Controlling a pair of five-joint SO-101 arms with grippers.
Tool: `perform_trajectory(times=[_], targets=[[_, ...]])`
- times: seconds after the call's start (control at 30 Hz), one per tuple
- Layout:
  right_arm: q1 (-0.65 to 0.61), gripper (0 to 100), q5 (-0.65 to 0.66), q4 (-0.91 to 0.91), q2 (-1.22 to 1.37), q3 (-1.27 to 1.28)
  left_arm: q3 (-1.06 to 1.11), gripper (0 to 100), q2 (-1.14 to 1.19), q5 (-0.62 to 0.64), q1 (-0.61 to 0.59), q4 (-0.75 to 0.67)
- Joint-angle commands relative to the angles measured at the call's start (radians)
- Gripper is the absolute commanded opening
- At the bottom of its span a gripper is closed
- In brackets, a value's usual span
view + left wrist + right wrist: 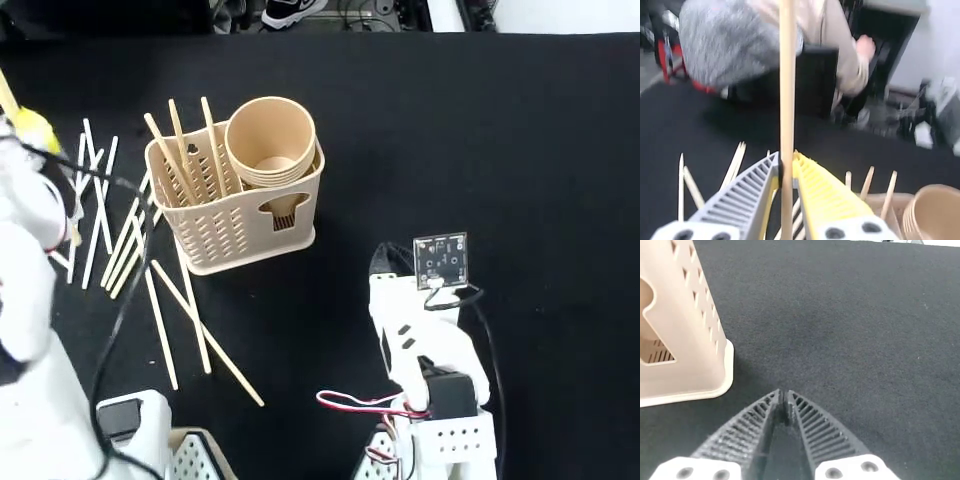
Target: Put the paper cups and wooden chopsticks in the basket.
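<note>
The beige basket stands left of the table's middle, with stacked paper cups and three wooden chopsticks upright in it. Several more chopsticks lie loose to its left, and others lie in front of it. At the left edge, raised above the table, my left gripper is shut on one upright chopstick; the cups show below it. My right gripper is shut and holds nothing, low over the black cloth beside the basket.
The black cloth covers the whole table. The right arm's white body sits at the front centre, and the left arm's body fills the front left corner.
</note>
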Motion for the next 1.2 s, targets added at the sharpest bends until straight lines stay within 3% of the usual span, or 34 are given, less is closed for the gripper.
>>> perform_trajectory(times=[0.0,0.27,0.43,0.57,0.8,1.17], targets=[[-0.009,1.9,0.011,0.003,-0.07,-0.004,0.355,3,-0.23,0.009,0.019,-0.333],[-0.009,1.9,0.011,0.003,-0.07,-0.004,0.828,3,-0.493,0.009,0.193,-0.859],[-0.009,1.9,0.011,0.003,-0.07,-0.004,1.007,3,-0.482,0.009,0.292,-1.135],[-0.009,1.9,0.011,0.003,-0.07,-0.004,1.046,3,-0.411,0.015,0.351,-1.149],[-0.009,1.9,0.011,0.003,-0.07,-0.004,0.997,3,-0.209,0.259,0.246,-1.157],[-0.009,1.9,0.011,0.003,-0.07,-0.004,0.983,3,-0.087,0.267,0.262,-1.129]])
